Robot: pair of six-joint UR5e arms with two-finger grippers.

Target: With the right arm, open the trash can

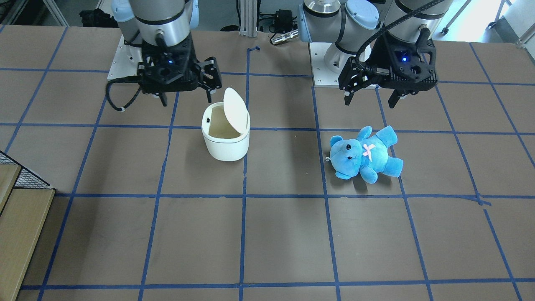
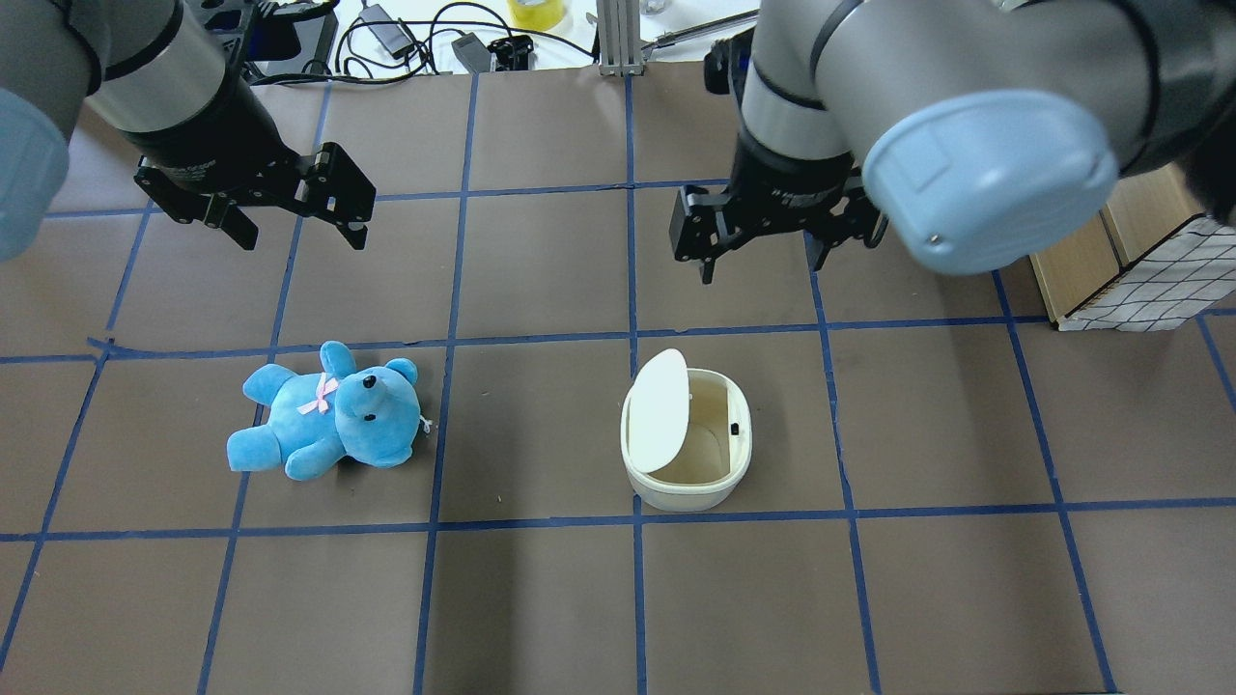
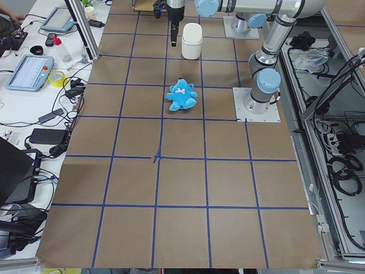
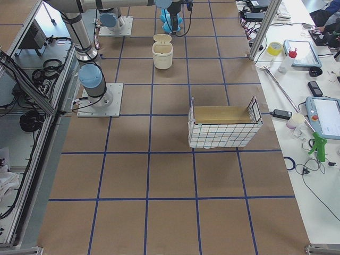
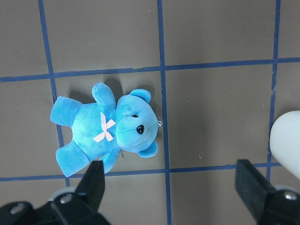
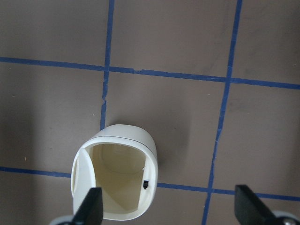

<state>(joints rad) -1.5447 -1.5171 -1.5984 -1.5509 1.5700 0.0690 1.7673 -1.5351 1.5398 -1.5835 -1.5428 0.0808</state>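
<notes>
The white trash can (image 1: 225, 140) stands on the table with its flip lid (image 1: 235, 109) raised on edge, and its inside shows empty. It also shows in the overhead view (image 2: 688, 463), the right wrist view (image 6: 115, 183), and small in both side views (image 3: 191, 41) (image 4: 162, 52). My right gripper (image 1: 185, 99) (image 2: 763, 263) (image 6: 169, 211) is open and empty, well above the can and clear of it. My left gripper (image 1: 370, 101) (image 2: 301, 236) (image 5: 172, 187) is open and empty, above the blue teddy bear (image 1: 363, 154) (image 2: 328, 410) (image 5: 108, 129).
A wire-mesh basket with a wooden box (image 4: 223, 127) (image 2: 1139, 261) (image 1: 16, 200) stands at the table's right end. Blue tape lines grid the brown table top. Tablets, cables and tools lie on the bench (image 4: 313, 69) beyond the far edge.
</notes>
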